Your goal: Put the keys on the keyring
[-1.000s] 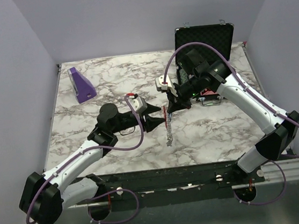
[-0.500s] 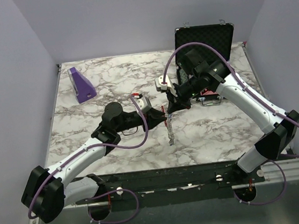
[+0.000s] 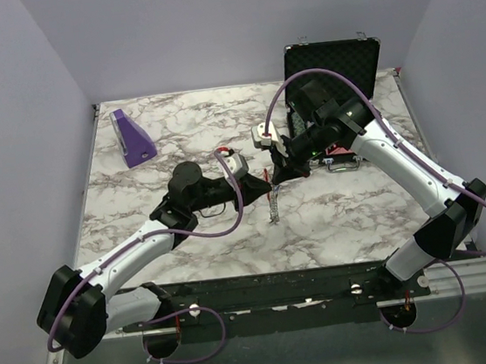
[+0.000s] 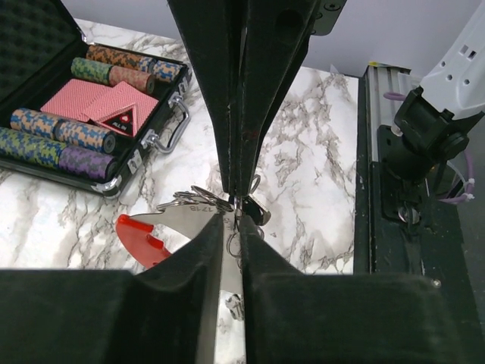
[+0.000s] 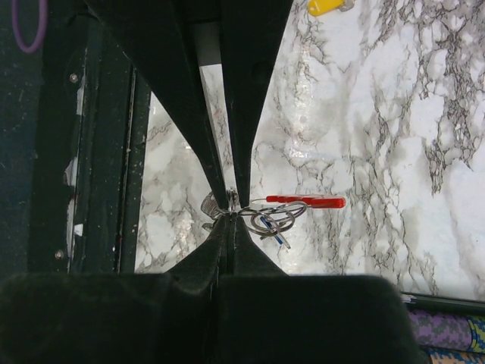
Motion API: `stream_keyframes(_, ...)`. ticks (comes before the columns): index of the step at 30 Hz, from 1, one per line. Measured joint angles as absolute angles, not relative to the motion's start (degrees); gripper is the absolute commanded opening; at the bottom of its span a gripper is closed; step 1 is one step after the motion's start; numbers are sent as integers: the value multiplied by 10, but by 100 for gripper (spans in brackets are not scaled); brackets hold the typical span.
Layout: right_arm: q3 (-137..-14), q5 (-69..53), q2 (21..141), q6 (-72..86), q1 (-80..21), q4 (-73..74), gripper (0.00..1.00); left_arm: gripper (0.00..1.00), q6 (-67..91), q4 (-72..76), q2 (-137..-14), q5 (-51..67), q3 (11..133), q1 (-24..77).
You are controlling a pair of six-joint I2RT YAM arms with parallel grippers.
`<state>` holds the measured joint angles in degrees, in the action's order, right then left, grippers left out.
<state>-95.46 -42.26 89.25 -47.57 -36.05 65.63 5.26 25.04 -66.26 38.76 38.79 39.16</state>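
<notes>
The keyring [image 3: 272, 198] hangs between both grippers above the middle of the table, with small keys [image 3: 273, 215] dangling under it. My right gripper [image 3: 276, 176] is shut on a wire ring of the bundle [image 5: 229, 217]. Its red clip [image 5: 307, 202] sticks out to the right, above loose rings and a blue-headed key [image 5: 279, 236]. My left gripper [image 3: 261, 183] meets it from the left. In the left wrist view its fingers [image 4: 233, 227] pinch a silver metal piece of the keyring, with the red clip [image 4: 140, 239] at the left.
An open black case [image 3: 331, 59] of poker chips and cards stands at the back right and also shows in the left wrist view [image 4: 140, 163]. A purple wedge block [image 3: 133, 137] stands at the back left. A small yellow object [image 5: 326, 6] lies on the marble.
My left gripper has stayed at the hanging keyring and closed on it. The right gripper has held still; the dangling keys have risen a little.
</notes>
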Motion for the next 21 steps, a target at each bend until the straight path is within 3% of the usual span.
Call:
stream_keyframes(1,-955,-423,893,-476,-361,656,0,2,54,249,-665,388,390,391)
stream_keyframes(2,-955,-423,893,-475,-361,656,0,0,53,246,-666,388,391,392)
stream_keyframes(8,-955,-422,893,-476,-359,657,2,0,57,230,-676,391,404,392)
stream_keyframes(11,-954,-423,892,-468,-359,656,33,0,69,233,-675,390,402,392)
stream_keyframes(13,-950,-432,889,-451,-359,649,44,0,89,260,-669,387,384,393)
stream_keyframes(17,-929,-471,875,-413,-350,628,53,0,144,315,-651,370,336,394)
stream_keyframes(21,-912,-525,852,-360,-316,595,54,0,204,389,-627,335,283,394)
